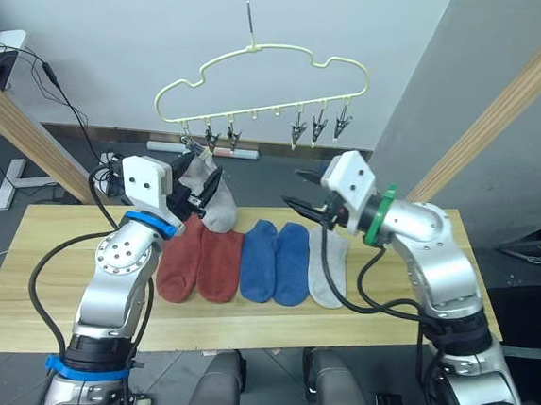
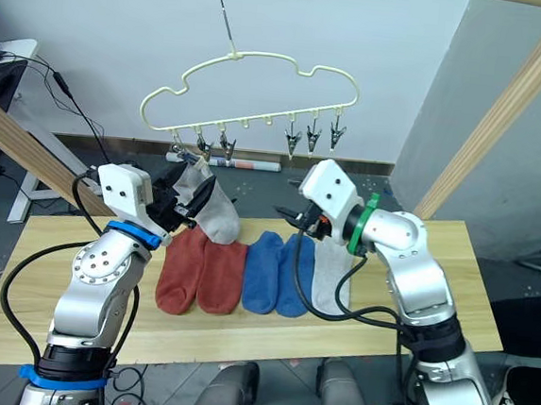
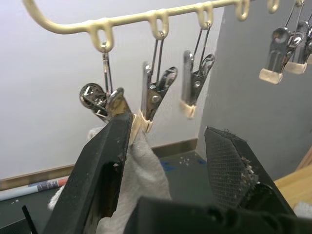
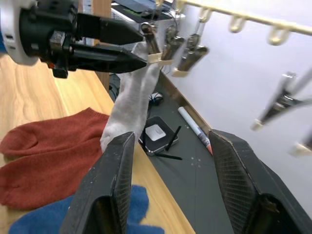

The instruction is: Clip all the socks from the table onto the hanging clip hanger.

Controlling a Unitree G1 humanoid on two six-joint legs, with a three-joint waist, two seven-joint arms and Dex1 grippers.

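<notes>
hung sock: one grey sock (image 2: 208, 207) hangs from a left-end clip (image 3: 152, 100) of the hanger (image 2: 252, 92), toe dangling over the far edge of the surface (image 2: 15, 303); looks already pinched by the clip, judged from the left wrist view.
left gripper (image 2: 184, 198): raised to the clip row, jaws open, one finger (image 3: 105, 165) against the sock just under the clip; probably steadying or about to let go.
right gripper (image 1: 306, 194): up near mid-surface, jaws open and empty, facing the hung sock; likely there to work the clip.
socks left: five in a row mid-surface — two red (image 1: 199, 263), two blue (image 1: 275, 262), one grey (image 1: 327, 264), touching side to side.
hanger: on a hook above the far edge, other clips free.
in the way: right arm hovers over the lying grey sock; wooden poles (image 1: 507, 100) flank the surface; cables (image 1: 62, 99) at far left.
</notes>
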